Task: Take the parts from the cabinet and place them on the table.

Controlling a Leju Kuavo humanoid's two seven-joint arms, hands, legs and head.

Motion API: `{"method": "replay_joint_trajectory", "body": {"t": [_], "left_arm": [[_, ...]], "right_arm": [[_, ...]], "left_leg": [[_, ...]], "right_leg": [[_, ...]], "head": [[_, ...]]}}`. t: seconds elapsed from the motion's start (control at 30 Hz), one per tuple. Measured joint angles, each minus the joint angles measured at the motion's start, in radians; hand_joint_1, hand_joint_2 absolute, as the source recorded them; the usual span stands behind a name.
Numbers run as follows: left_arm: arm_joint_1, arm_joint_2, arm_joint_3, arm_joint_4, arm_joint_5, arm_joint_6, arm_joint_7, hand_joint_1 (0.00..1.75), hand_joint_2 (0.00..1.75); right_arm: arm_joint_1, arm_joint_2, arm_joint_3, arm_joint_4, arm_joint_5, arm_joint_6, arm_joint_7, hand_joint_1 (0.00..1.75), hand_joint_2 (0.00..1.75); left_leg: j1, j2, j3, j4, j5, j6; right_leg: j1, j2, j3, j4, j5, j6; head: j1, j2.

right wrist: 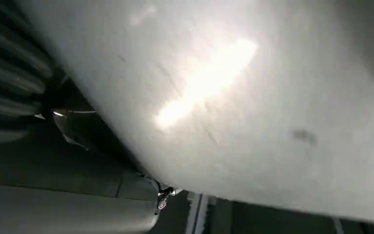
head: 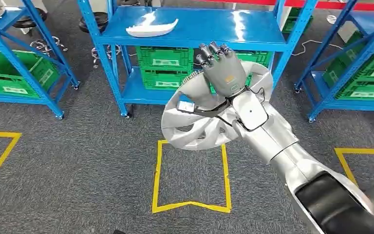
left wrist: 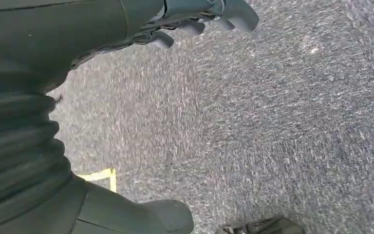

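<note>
Head view: your right hand [head: 222,68] is raised in front of the blue rack [head: 190,24], its back to the camera, fingers curled over the far rim of a silver wheel cover [head: 199,124]. The cover hangs tilted under the palm and wrist, its face toward you, above grey carpet and just beyond the far edge of a yellow floor square [head: 191,207]. It is already off the rack, so the carry looks begun, by my reading. A second part, a white curved trim [head: 152,28], lies on the rack's top shelf, up and left of the hand, long axis running left to right. Green crates [head: 164,66] sit on the lower shelf. No table appears here, so which way the cover must travel cannot be told. Left wrist view: your left hand [left wrist: 195,22] hangs over carpet, fingers bent inward with nothing in them; a yellow tape corner [left wrist: 102,176] lies below. It carries nothing, so it is the freer hand for the trim, though the right one is nearer it. Right wrist view: the cover's pale underside [right wrist: 233,97] lies close across the lens, blurred, with a bright glare; the fingers are hidden behind it.
</note>
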Motion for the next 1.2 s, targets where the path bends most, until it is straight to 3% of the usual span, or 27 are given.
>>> {"method": "replay_joint_trajectory", "body": {"t": [0.03, 0.07, 0.1, 0.13, 0.17, 0.2, 0.23, 0.27, 0.37, 0.4, 0.43, 0.47, 0.5, 0.67, 0.73, 0.77, 0.8, 0.83, 0.87, 0.9, 0.97, 1.0, 1.03, 1.07, 1.13, 1.17, 1.2], "left_arm": [[0.001, 0.000, -0.001, 0.000, 0.000, 0.000, 0.000, 0.00, 1.75], [0.003, 0.000, -0.001, 0.000, 0.000, 0.000, 0.001, 0.00, 1.75], [0.004, 0.001, -0.001, 0.000, 0.000, 0.000, 0.002, 0.00, 1.75], [0.004, 0.001, -0.002, 0.000, 0.000, 0.000, 0.003, 0.00, 1.75], [0.004, 0.001, -0.003, 0.000, 0.000, 0.000, 0.003, 0.00, 1.75], [0.004, 0.001, -0.005, 0.000, 0.000, 0.000, 0.003, 0.00, 1.75], [0.004, 0.001, -0.006, 0.000, 0.000, 0.000, 0.003, 0.00, 1.75], [0.000, 0.002, -0.006, 0.000, 0.000, 0.001, 0.003, 0.00, 1.75], [0.008, 0.002, -0.006, 0.000, -0.002, 0.000, 0.010, 0.00, 1.75], [0.011, 0.005, -0.006, -0.001, -0.002, 0.000, 0.013, 0.00, 1.75], [0.012, 0.004, -0.007, 0.000, -0.002, -0.001, 0.016, 0.00, 1.75], [0.010, 0.004, -0.008, 0.000, -0.004, -0.002, 0.021, 0.00, 1.75], [0.009, 0.004, -0.009, 0.000, -0.004, -0.003, 0.022, 0.00, 1.75], [0.008, 0.005, -0.010, 0.000, -0.005, -0.003, 0.024, 0.00, 1.75], [0.007, 0.006, -0.015, 0.000, -0.010, -0.004, 0.030, 0.00, 1.75], [0.008, 0.006, -0.015, 0.000, -0.010, -0.005, 0.032, 0.00, 1.75], [0.008, 0.007, -0.015, 0.000, -0.003, -0.005, 0.036, 0.00, 1.75], [0.005, 0.007, -0.015, 0.000, -0.001, -0.005, 0.036, 0.00, 1.75], [0.004, 0.007, -0.015, 0.000, 0.002, -0.005, 0.035, 0.00, 1.75], [0.005, 0.007, -0.015, 0.000, 0.009, -0.003, 0.035, 0.00, 1.75], [0.009, 0.008, -0.015, 0.000, 0.019, 0.001, 0.032, 0.00, 1.75], [0.012, 0.008, -0.015, 0.000, 0.021, 0.005, 0.029, 0.00, 1.75], [0.011, 0.010, -0.015, -0.001, 0.023, 0.008, 0.027, 0.00, 1.75], [0.006, 0.010, -0.015, 0.000, 0.024, 0.009, 0.025, 0.00, 1.75], [0.000, 0.011, -0.015, 0.000, 0.034, 0.013, 0.013, 0.00, 1.75], [0.001, 0.013, -0.015, 0.000, 0.039, 0.015, 0.009, 0.00, 1.75], [0.002, 0.016, -0.014, 0.000, 0.043, 0.016, 0.008, 0.00, 1.75]], "right_arm": [[0.003, -0.003, 0.000, 0.001, 0.000, 0.000, -0.002, 1.75, 1.75], [0.004, -0.004, 0.000, 0.002, 0.000, 0.001, -0.003, 1.75, 1.75], [0.004, -0.005, 0.000, 0.003, 0.000, 0.001, -0.007, 1.75, 1.75], [0.003, -0.005, 0.000, 0.003, 0.000, 0.001, -0.008, 1.75, 1.75], [0.001, -0.005, 0.000, 0.003, 0.000, 0.001, -0.008, 1.75, 1.75], [-0.001, -0.005, 0.000, 0.003, 0.000, 0.001, -0.010, 1.75, 1.75], [-0.002, -0.007, 0.000, 0.003, 0.000, 0.001, -0.010, 1.75, 1.75], [-0.004, -0.007, 0.000, 0.003, 0.000, 0.000, -0.012, 1.75, 1.75], [-0.004, -0.010, -0.001, 0.003, 0.000, 0.002, -0.015, 1.75, 1.75], [-0.007, -0.008, -0.001, 0.003, -0.002, 0.001, -0.021, 1.75, 1.75], [-0.008, -0.007, -0.003, 0.003, -0.003, 0.002, -0.033, 1.75, 1.75], [-0.008, -0.008, -0.008, 0.000, -0.003, 0.000, -0.039, 1.75, 1.75], [-0.008, -0.008, -0.009, 0.000, -0.003, 0.001, -0.041, 1.75, 1.75], [-0.008, -0.009, -0.011, -0.001, -0.003, 0.001, -0.043, 1.75, 1.75], [-0.003, -0.013, -0.022, -0.006, 0.000, 0.001, -0.052, 1.75, 1.75], [0.001, -0.013, -0.025, -0.008, 0.000, 0.001, -0.053, 1.75, 1.75], [0.012, -0.014, -0.034, -0.035, 0.000, 0.001, -0.055, 1.75, 1.75], [0.013, -0.017, -0.042, -0.046, -0.002, 0.000, -0.064, 1.75, 1.75], [0.016, -0.020, -0.048, -0.051, -0.002, 0.000, -0.071, 1.75, 1.75], [0.019, -0.020, -0.050, -0.053, -0.002, 0.000, -0.077, 1.75, 1.75], [0.027, -0.020, -0.052, -0.061, -0.003, 0.000, -0.092, 1.75, 1.75], [0.031, -0.021, -0.056, -0.067, -0.010, 0.000, -0.102, 1.75, 1.75], [0.031, -0.020, -0.060, -0.071, -0.015, 0.000, -0.108, 1.75, 1.75], [0.030, -0.019, -0.062, -0.072, -0.023, -0.001, -0.116, 1.75, 1.75], [0.031, -0.019, -0.070, -0.071, -0.044, 0.000, -0.146, 1.75, 1.75], [0.031, -0.015, -0.070, -0.069, -0.046, 0.000, -0.158, 1.75, 1.75], [0.032, -0.012, -0.070, -0.067, -0.047, 0.000, -0.161, 1.75, 1.75]], "left_leg": [[-0.001, -0.014, -0.001, 0.001, 0.001, 0.001], [-0.001, -0.028, -0.003, 0.003, 0.001, 0.001], [-0.001, -0.044, -0.006, 0.007, 0.002, 0.001], [0.000, -0.057, -0.007, 0.011, 0.002, 0.000], [0.001, -0.072, -0.008, 0.016, 0.001, -0.001], [0.002, -0.085, -0.009, 0.022, -0.001, -0.006], [0.004, -0.097, -0.017, 0.026, -0.001, -0.014], [0.001, -0.109, -0.027, 0.036, 0.002, -0.023], [0.011, -0.149, -0.040, 0.019, 0.020, -0.049], [0.007, -0.157, -0.046, 0.020, 0.020, -0.053], [0.000, -0.096, -0.054, 0.040, 0.002, -0.057], [0.000, -0.051, -0.077, 0.092, -0.032, -0.062], [0.001, -0.041, -0.087, 0.113, -0.043, -0.064], [0.001, -0.033, -0.097, 0.136, -0.055, -0.066], [0.007, -0.006, -0.176, 0.317, -0.127, -0.073], [0.008, -0.006, -0.182, 0.333, -0.128, -0.074], [0.007, 0.030, -0.047, 0.095, -0.008, -0.067], [-0.014, 0.100, -0.004, 0.019, -0.014, -0.056], [-0.007, 0.085, -0.012, 0.023, -0.011, -0.042], [-0.008, 0.074, -0.017, 0.022, -0.009, -0.039], [-0.008, 0.048, -0.019, 0.017, -0.003, -0.025], [-0.002, 0.034, -0.016, 0.011, 0.003, -0.018], [0.000, 0.024, -0.016, 0.009, 0.005, -0.015], [0.000, 0.012, -0.018, 0.009, 0.008, -0.011], [-0.001, -0.018, -0.021, 0.010, 0.010, -0.006], [-0.001, -0.033, -0.023, 0.012, 0.011, -0.006], [0.000, -0.049, -0.025, 0.015, 0.013, -0.008]], "right_leg": [[0.000, 0.003, -0.041, 0.085, -0.031, 0.002], [0.000, 0.005, -0.069, 0.135, -0.039, 0.002], [0.000, 0.005, -0.073, 0.134, -0.020, 0.001], [-0.002, 0.006, -0.053, 0.086, 0.016, 0.000], [-0.003, 0.011, -0.015, 0.006, 0.064, -0.001], [-0.007, 0.032, 0.032, -0.092, 0.111, -0.002], [-0.015, 0.095, 0.057, -0.144, 0.102, -0.002], [-0.014, 0.113, 0.055, -0.159, 0.105, 0.000], [-0.004, 0.074, 0.050, -0.152, 0.111, -0.017], [-0.017, 0.057, 0.052, -0.163, 0.117, -0.026], [-0.016, 0.043, 0.057, -0.168, 0.120, -0.035], [-0.014, 0.030, 0.057, -0.170, 0.121, -0.040], [-0.013, 0.025, 0.057, -0.169, 0.121, -0.040], [-0.012, 0.020, 0.057, -0.169, 0.121, -0.041], [-0.009, -0.019, 0.057, -0.169, 0.119, -0.044], [-0.008, -0.027, 0.057, -0.168, 0.119, -0.044], [-0.009, -0.073, 0.061, -0.166, 0.114, -0.038], [0.004, -0.086, 0.060, -0.162, 0.109, -0.029], [0.006, -0.094, 0.060, -0.166, 0.111, -0.024], [0.012, -0.107, 0.062, -0.166, 0.111, -0.023], [0.009, -0.133, 0.068, -0.170, 0.110, -0.012], [0.001, -0.098, 0.066, -0.157, 0.094, -0.004], [0.000, -0.046, 0.049, -0.121, 0.069, -0.002], [0.000, -0.022, 0.016, -0.053, 0.034, -0.002], [0.001, 0.000, -0.064, 0.102, -0.025, -0.003], [0.001, 0.003, -0.087, 0.140, -0.025, -0.005], [0.001, 0.004, -0.082, 0.121, 0.001, -0.007]], "head": [[0.000, 0.000], [0.000, 0.000], [0.000, 0.000], [0.000, 0.000], [0.000, 0.000], [0.000, 0.000], [-0.002, 0.000], [-0.001, 0.000], [-0.002, 0.000], [0.000, 0.000], [-0.010, 0.000], [-0.023, 0.000], [-0.022, 0.000], [-0.021, 0.000], [-0.022, 0.000], [-0.022, 0.000], [-0.022, 0.000], [-0.025, 0.000], [-0.022, 0.000], [-0.021, 0.000], [-0.021, 0.000], [-0.019, 0.000], [-0.018, 0.000], [-0.017, 0.000], [-0.016, 0.000], [-0.015, 0.000], [-0.014, 0.000]]}}
